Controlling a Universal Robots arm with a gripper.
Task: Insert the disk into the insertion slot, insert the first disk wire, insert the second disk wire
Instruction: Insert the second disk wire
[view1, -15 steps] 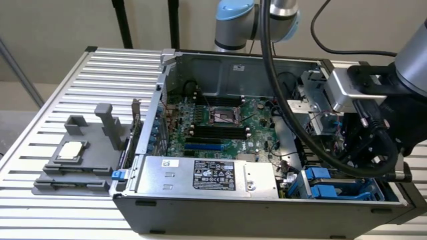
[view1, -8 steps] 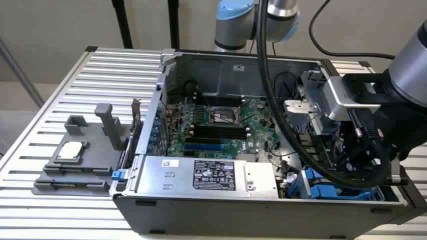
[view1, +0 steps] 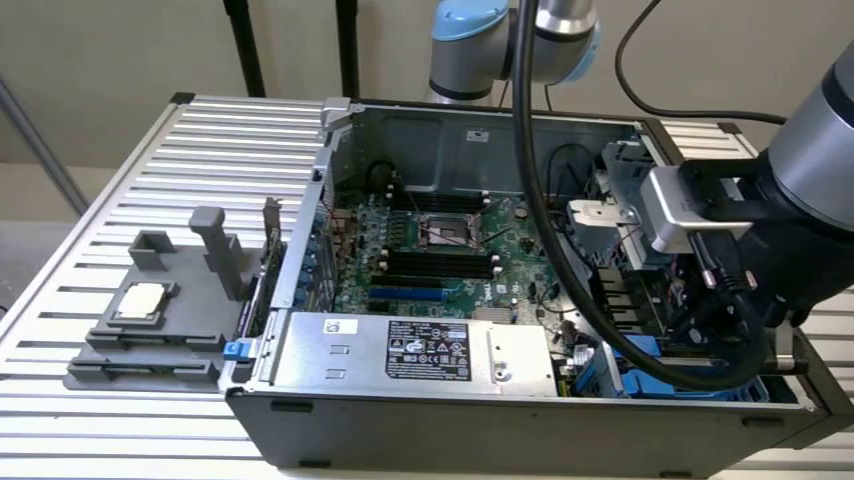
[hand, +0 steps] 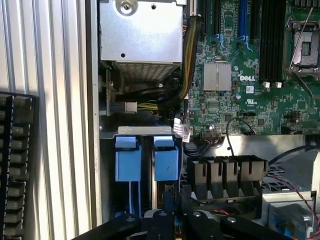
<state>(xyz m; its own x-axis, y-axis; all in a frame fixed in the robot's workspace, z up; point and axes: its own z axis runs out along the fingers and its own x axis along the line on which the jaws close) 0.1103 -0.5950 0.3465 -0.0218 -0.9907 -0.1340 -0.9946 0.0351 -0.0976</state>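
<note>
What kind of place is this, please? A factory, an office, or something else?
Probably a robotics test bench for computer assembly: an open grey desktop computer case with a green motherboard lies on a ribbed aluminium table, beside a grey plastic parts fixture.

robot arm (view1: 814, 150): one unit, grey tubular link entering from the upper right of the exterior frame and slanting down toward the lower right. base joints (view1: 514, 40): pale blue caps and silver housings at the top centre of the exterior frame, standing upright. wrist (view1: 687, 210): silver block with a light bracket, set at right of centre, facing toward the exterior view's left. cabling (view1: 561, 250): thick black hoses running from the top centre down in a long curve to the lower right, looping under the wrist. gripper (hand: 170, 220): black body and finger bases at the lower centre of the wrist frame; finger state cannot be told.
</note>
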